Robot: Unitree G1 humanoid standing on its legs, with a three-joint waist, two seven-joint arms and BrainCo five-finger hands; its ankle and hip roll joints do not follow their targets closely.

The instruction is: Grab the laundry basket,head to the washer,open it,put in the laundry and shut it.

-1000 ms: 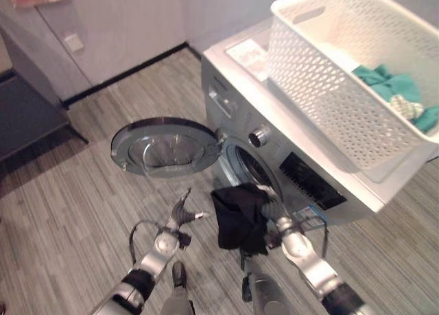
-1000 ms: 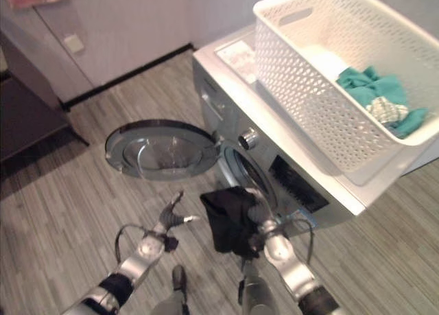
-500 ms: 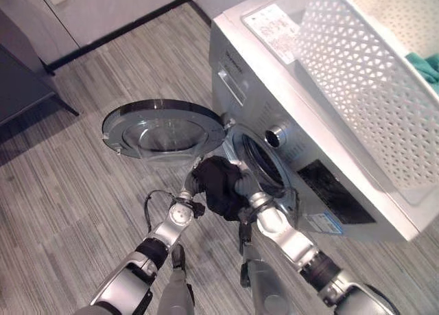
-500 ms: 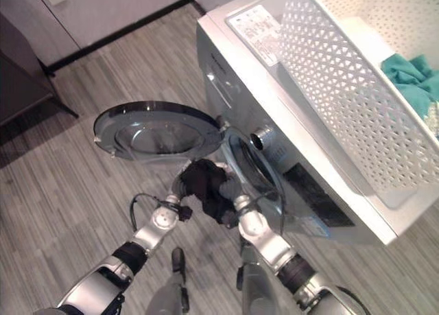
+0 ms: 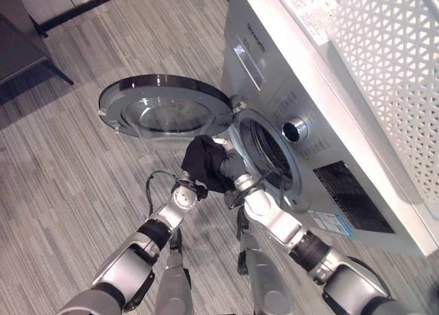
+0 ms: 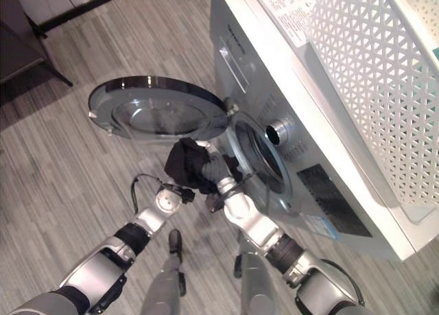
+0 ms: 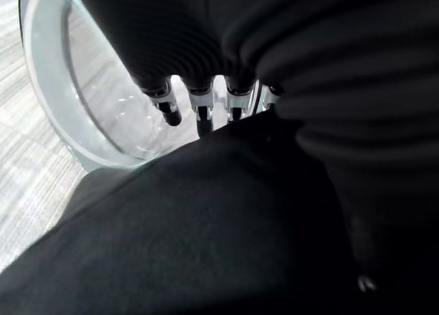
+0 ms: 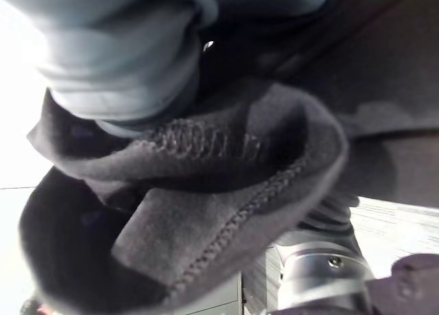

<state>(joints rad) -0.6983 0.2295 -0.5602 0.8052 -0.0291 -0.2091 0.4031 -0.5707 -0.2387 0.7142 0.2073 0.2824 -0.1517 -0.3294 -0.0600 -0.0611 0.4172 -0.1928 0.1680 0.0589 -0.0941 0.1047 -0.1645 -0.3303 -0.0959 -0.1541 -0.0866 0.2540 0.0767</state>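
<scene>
Right hand (image 5: 230,169) fingers buried in black garment (image 5: 203,162) — grip can't be told. Left hand (image 7: 206,68) fingers (image 7: 167,108) straight against it. Just beyond: washer (image 5: 322,164) drum mouth (image 5: 269,156), door (image 5: 163,111) open. Basket (image 6: 384,75) on top — loading underway, closing left.

Grey plank floor (image 5: 62,184), washer (image 5: 322,157) on it (door open), white basket (image 5: 391,75) on top

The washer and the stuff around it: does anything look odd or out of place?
Nothing broken or spilled. The white basket sits on top of the washer, its door swung open, and both hands touch a black cloth at the drum opening.
</scene>
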